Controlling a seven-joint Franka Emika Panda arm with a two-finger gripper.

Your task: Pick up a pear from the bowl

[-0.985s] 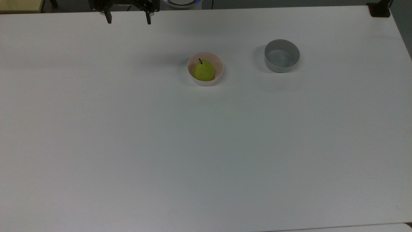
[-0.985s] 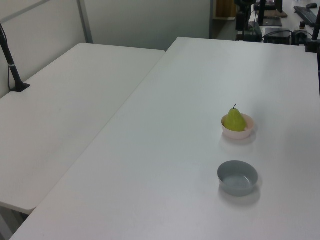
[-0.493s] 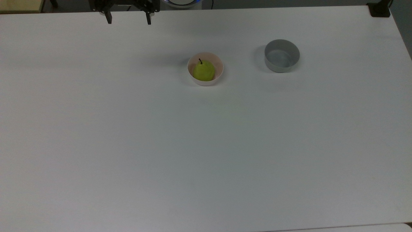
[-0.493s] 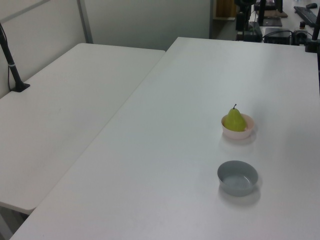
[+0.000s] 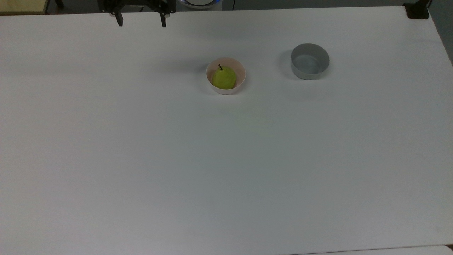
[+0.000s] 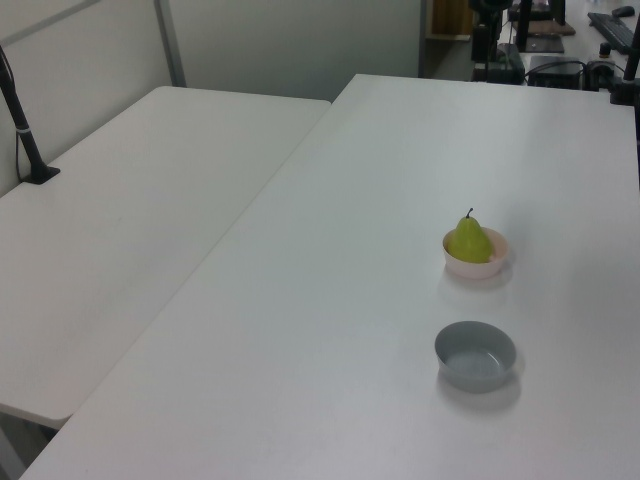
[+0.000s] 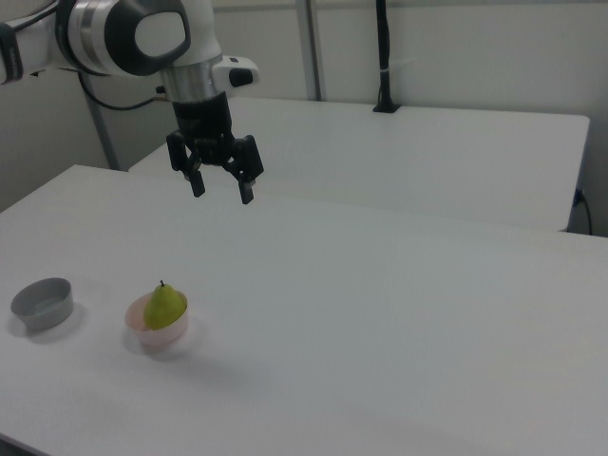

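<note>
A yellow-green pear (image 5: pixel 223 78) (image 6: pixel 468 241) (image 7: pixel 165 304) with a short dark stem stands in a small pale pink bowl (image 5: pixel 240 70) (image 6: pixel 495 262) (image 7: pixel 161 336) on the white table. My gripper (image 5: pixel 141 20) (image 7: pixel 221 188) hangs open high above the table, fingers pointing down, with nothing between them. In the top view it is at the far edge, up and left of the bowl. In the right view it hovers well above and slightly to the right of the pear.
A grey straight-walled bowl (image 5: pixel 310 61) (image 6: pixel 475 355) (image 7: pixel 43 302) stands empty, to the right of the pink bowl in the top view. A second white table (image 6: pixel 130 230) adjoins on the left view's left. A black post (image 7: pixel 383 57) stands on the far table.
</note>
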